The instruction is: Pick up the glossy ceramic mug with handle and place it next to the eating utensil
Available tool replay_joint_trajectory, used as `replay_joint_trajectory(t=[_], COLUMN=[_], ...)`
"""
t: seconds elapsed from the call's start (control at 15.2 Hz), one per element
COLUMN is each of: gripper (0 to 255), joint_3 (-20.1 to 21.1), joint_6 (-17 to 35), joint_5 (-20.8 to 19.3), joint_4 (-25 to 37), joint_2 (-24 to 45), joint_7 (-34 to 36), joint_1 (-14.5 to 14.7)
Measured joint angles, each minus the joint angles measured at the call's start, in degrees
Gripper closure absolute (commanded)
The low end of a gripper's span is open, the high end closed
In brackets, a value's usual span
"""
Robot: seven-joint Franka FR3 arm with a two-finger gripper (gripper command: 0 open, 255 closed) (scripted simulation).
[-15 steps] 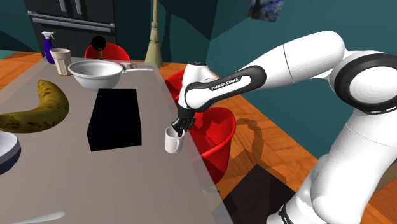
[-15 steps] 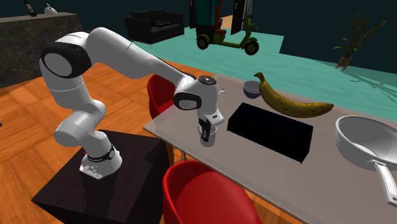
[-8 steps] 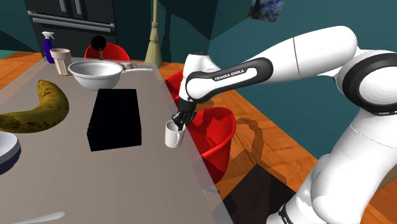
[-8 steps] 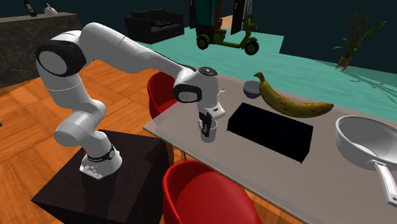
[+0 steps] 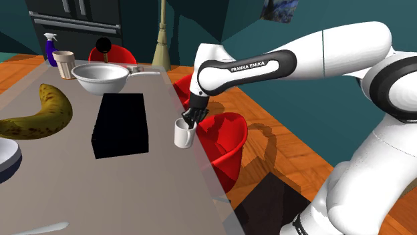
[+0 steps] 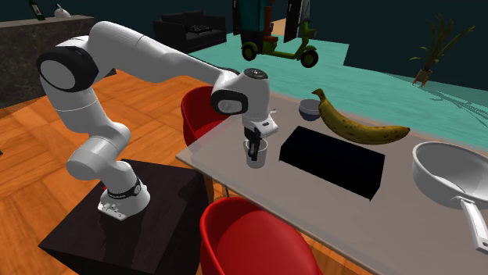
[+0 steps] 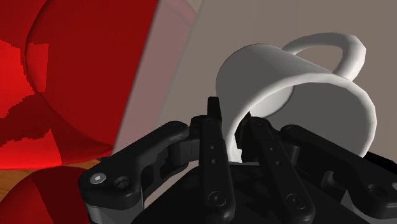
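In the shoulder view, a grey bowl (image 5: 5,157) shows at the left edge of the grey counter (image 5: 67,180), and next to it lies a browned yellow banana (image 5: 37,113). At the far end stand a blue spray bottle (image 5: 49,47) and a beige cup (image 5: 64,65), then a silver pan (image 5: 100,79). A black box (image 5: 120,125) lies mid-counter. To its right, close to the counter's edge, the white mug (image 5: 184,137) is upright under the black fingers (image 5: 191,117), which reach into it from above. Its base is off the counter. The white arm (image 5: 321,50) above carries the lettering (image 5: 250,65) "FRANKA EMIKA". A red chair (image 5: 230,143) stands just past the edge.

In the wrist view the fingers (image 7: 212,137) are clamped on the mug's (image 7: 318,108) wall, one inside the rim and one outside, and the handle (image 7: 331,48) is on the side away from them.

In the second exterior view the mug (image 6: 256,158) is just left of the black box (image 6: 332,162).
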Motion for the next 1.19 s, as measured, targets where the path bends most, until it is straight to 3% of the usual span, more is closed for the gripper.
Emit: replay_joint_trajectory(t=[1.19], gripper=[255], joint_3=[0.85], joint_6=[-12.54], joint_5=[-0.03], joint_4=[10.17], joint_2=[-2.48], joint_7=[2.32], joint_1=[0.82])
